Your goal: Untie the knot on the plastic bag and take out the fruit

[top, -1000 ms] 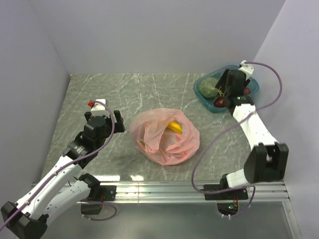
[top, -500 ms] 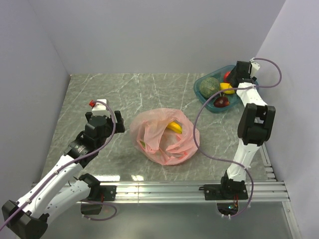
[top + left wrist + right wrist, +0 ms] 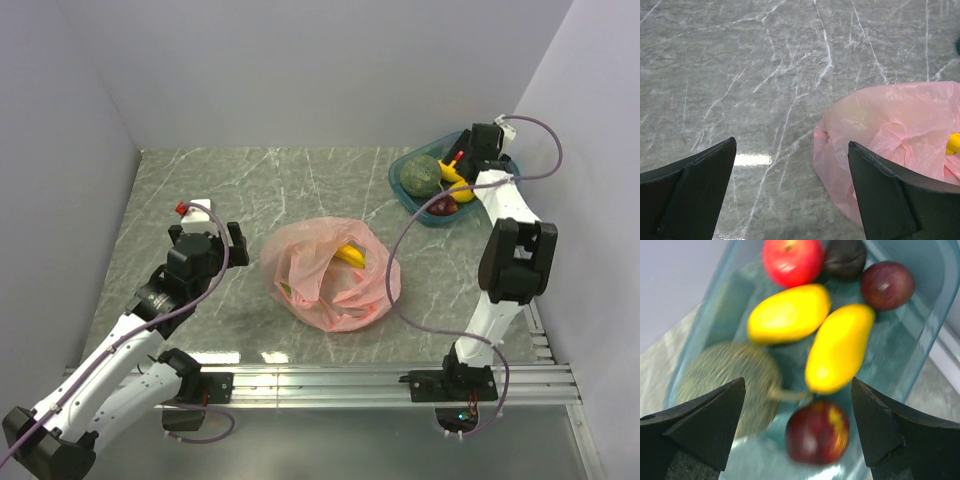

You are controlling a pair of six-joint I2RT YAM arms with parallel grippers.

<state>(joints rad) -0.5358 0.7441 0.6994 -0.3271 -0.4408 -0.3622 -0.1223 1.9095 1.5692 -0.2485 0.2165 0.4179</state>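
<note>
Crinkly pink plastic bag [image 3: 335, 295] (translucent, rumpled) on veined grey tabletop [image 3: 250, 185].

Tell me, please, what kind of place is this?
Probably a laboratory robot test cell: two arms bolted to a rail, plain walls around the table, a pink bag and fruit tray as props.

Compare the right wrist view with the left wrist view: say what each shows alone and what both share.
Only the right wrist view shows the teal tray with two yellow fruits, a red apple, darker round fruits and a netted green melon. Only the left wrist view shows the pink plastic bag, with a yellow bit of fruit at the picture's edge. Both show the grey marble table and their own gripper, the left gripper and the right gripper, open and holding nothing.
</note>
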